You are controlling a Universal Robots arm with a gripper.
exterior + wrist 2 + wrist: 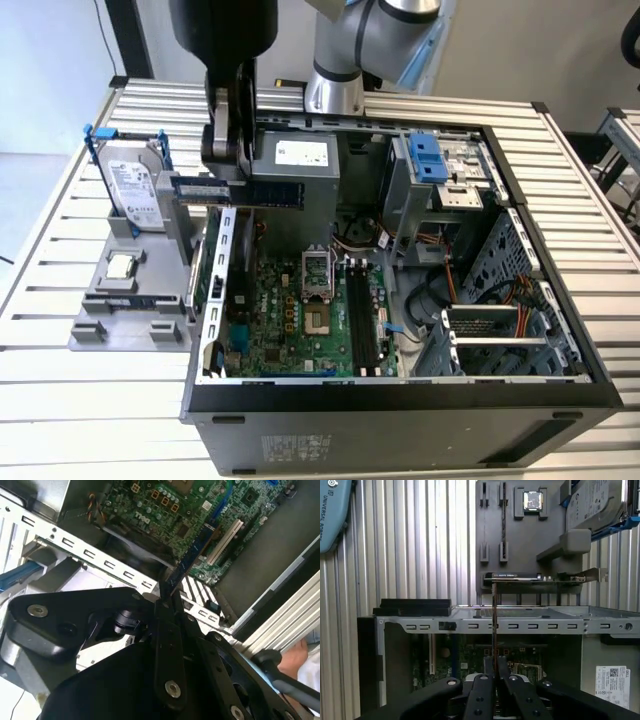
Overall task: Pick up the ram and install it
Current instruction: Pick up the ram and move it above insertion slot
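Where the exterior view catches it, the gripper [228, 165] is pinching the ram [240, 190] by its top edge. Stick roughly level, held in the air over the computer case [400, 410] wall at the exterior view's left. It sits between the upright hard drive [135, 190] and the motherboard [290, 310], well apart from the black slots [362, 310]. In the first wrist view the ram [494, 610] shows edge-on, clamped between both fingers [481, 690] above the case rim.

Labels on hard drive [133, 190], power supply [302, 155] — print unreadable.
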